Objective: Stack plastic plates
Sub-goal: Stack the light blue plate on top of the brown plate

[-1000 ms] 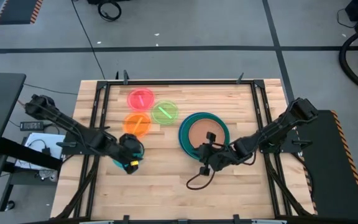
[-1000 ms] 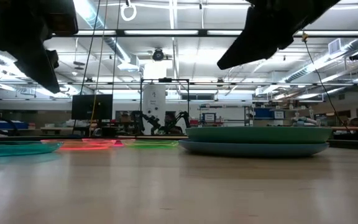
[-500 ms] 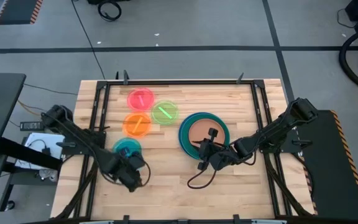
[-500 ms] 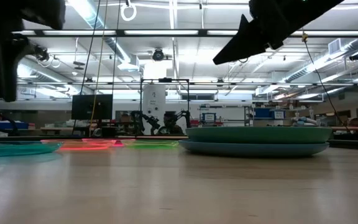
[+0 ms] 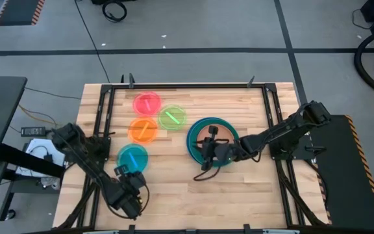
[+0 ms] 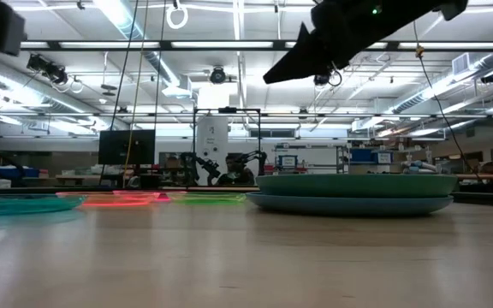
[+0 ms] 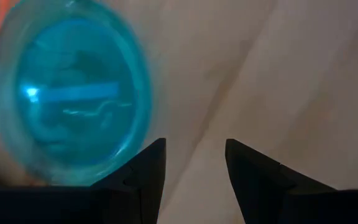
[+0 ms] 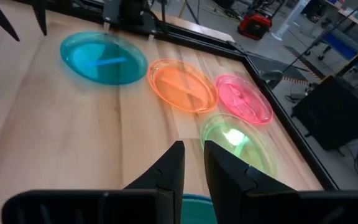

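Four small translucent plates lie flat on the table: pink-red, green, orange and cyan. To their right sits a stack with a brownish-orange plate on top inside dark teal and teal rims; the low view shows a blue plate at its bottom. My left gripper is open near the table's near edge, short of the cyan plate. My right gripper hangs above the stack's left part, its fingers a narrow gap apart, holding nothing.
A dark metal frame runs along the table's left, far and right sides. Bare wood lies between the stack and the small plates and along the near edge. A black cable hangs below the right gripper. Workshop equipment stands beyond the table.
My left gripper has drawn back from over the cyan plate toward the table's near edge, and the plate lies uncovered on the wood. My right gripper has moved from the stack's near rim toward the far edge, over the stack.
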